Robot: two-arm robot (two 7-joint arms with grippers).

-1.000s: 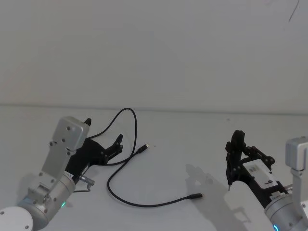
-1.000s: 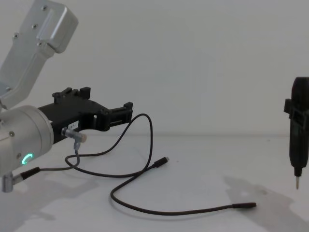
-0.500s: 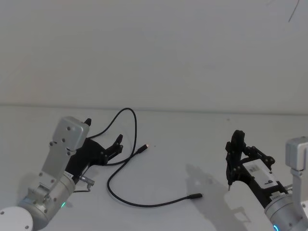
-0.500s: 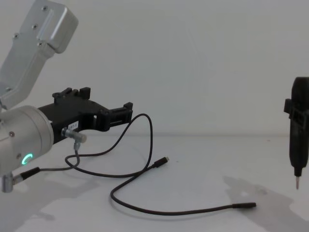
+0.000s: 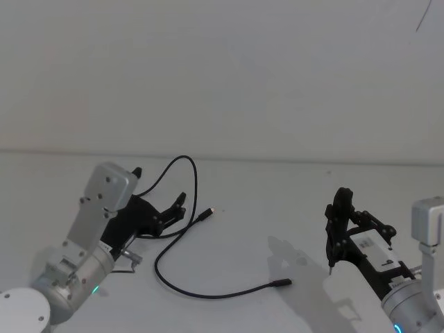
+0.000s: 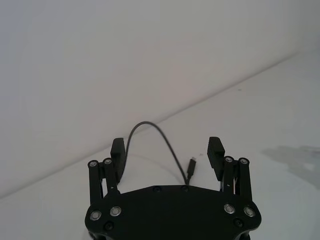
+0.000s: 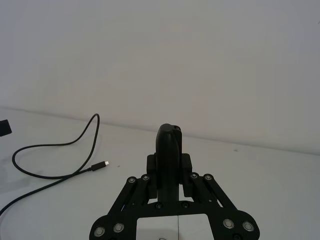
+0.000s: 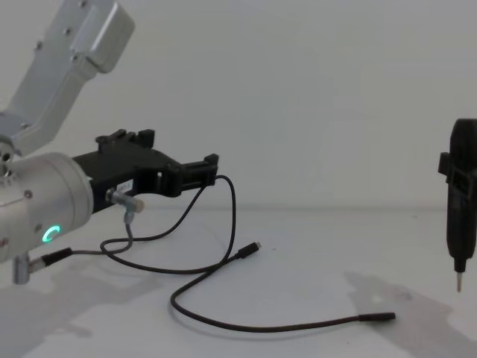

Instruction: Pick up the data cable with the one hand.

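One arched bend of the data cable (image 6: 150, 124) lies just ahead of the released left gripper (image 6: 167, 150), spanning its finger gap, well apart from the clenched right gripper (image 7: 169, 132).

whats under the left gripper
Table and a stretch of the cable lie under the open left gripper; its body covers part of that stretch. Right gripper hangs at right.
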